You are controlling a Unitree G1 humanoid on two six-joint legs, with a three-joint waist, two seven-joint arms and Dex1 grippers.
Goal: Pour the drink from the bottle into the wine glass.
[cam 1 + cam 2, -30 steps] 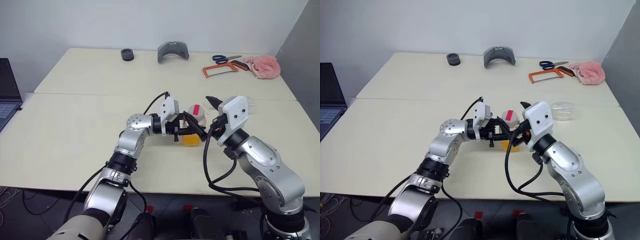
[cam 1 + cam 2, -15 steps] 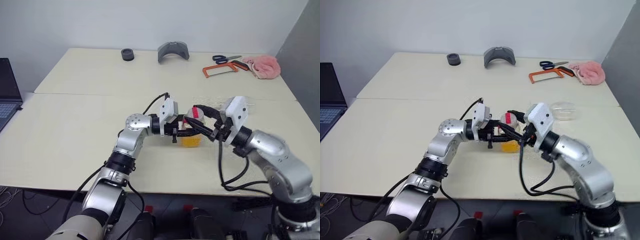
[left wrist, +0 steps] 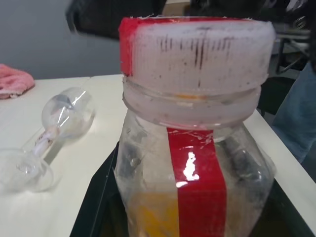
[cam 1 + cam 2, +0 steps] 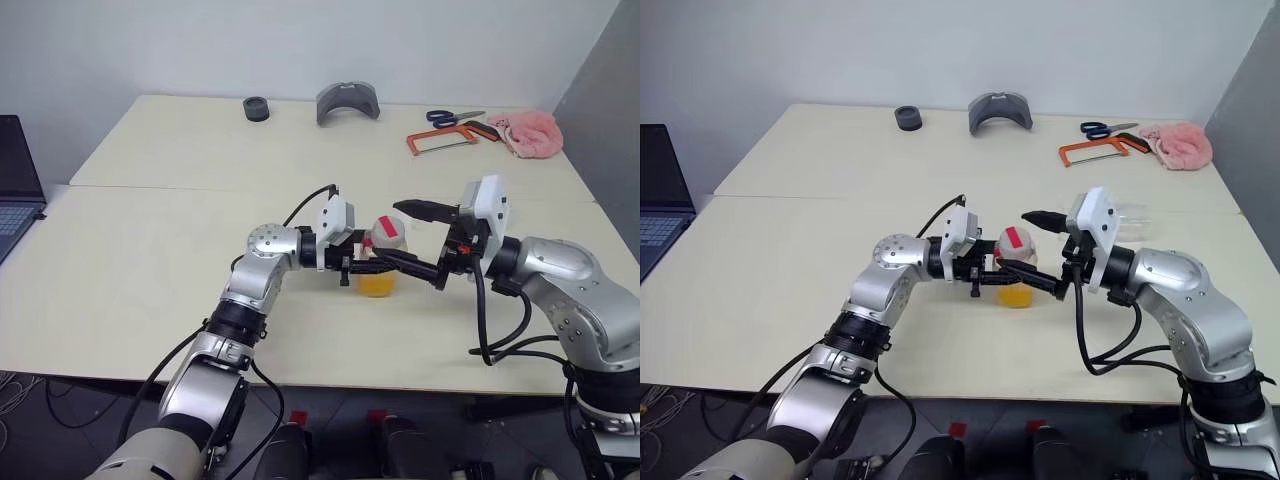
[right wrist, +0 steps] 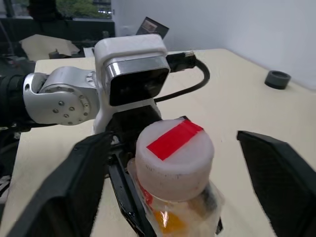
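My left gripper (image 4: 368, 262) is shut on the bottle (image 4: 380, 262), holding it upright just above the table. Its white cap with a red strip (image 4: 388, 229) is on. The orange drink (image 4: 377, 284) fills the lowest part. My right gripper (image 4: 413, 238) reaches in from the right and is open wide, one finger (image 5: 84, 182) on each side of the cap (image 5: 174, 153) without touching it. The wine glass (image 3: 64, 116) lies on its side on the table beyond the bottle, and is partly seen behind my right wrist (image 4: 1128, 214).
Along the table's far edge lie a black ring (image 4: 255, 108), a grey curved part (image 4: 347, 102), scissors (image 4: 452, 116), an orange hacksaw (image 4: 440, 141) and a pink cloth (image 4: 525, 130). A laptop (image 4: 15, 190) sits at the far left.
My right arm swung outward, and its gripper now points left at the cap. Its fingers drew in around the cap half a second ago and have since spread wide. The bottle and left gripper stayed.
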